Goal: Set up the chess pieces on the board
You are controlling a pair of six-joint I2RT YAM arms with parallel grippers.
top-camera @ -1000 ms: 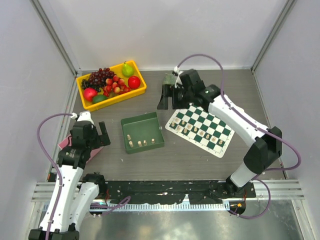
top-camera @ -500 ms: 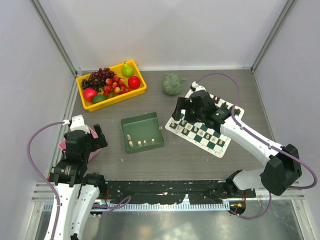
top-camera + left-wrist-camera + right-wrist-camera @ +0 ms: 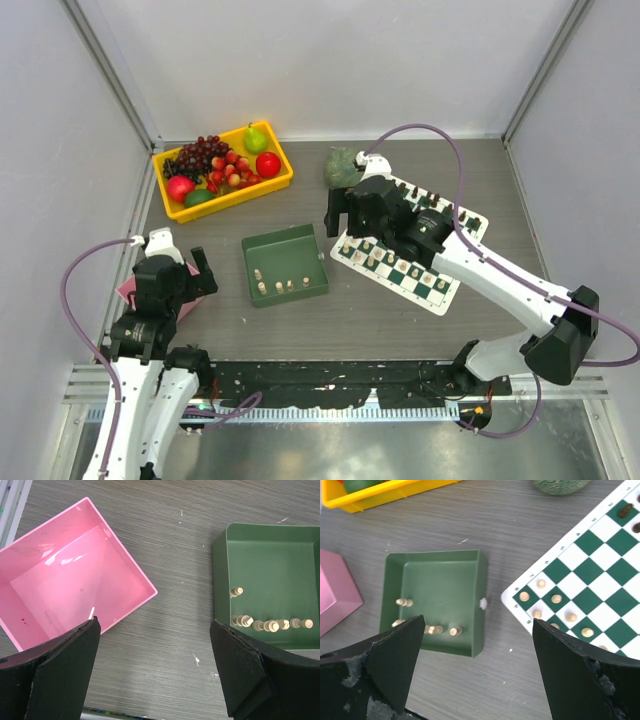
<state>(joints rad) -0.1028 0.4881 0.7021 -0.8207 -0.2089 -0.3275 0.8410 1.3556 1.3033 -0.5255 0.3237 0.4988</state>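
Jaws of the left gripper (image 3: 155,675) stand wide apart, with nothing held and only bare table (image 3: 170,630) between them. In the left wrist view a pink tray (image 3: 75,580) lies under the left finger. A green tray (image 3: 270,560) lies under the right finger, apart from the pink one. Several cream pieces (image 3: 270,625) rest in a row along one wall of the green tray, just beside the right fingertip in that view. One more sits alone a little farther in.

From above, the right gripper (image 3: 475,675) hovers between the green tray and the board (image 3: 590,575), its jaws spread wide and carrying nothing. In the right wrist view the tray sits toward its left finger, with the loose pieces at the tray's lower edge. The board's corner sits toward its right finger. More cream pieces stand on the squares nearest that corner, close to the right fingertip. Dark pieces (image 3: 626,510) stand along the board's far side, well apart from the claw.
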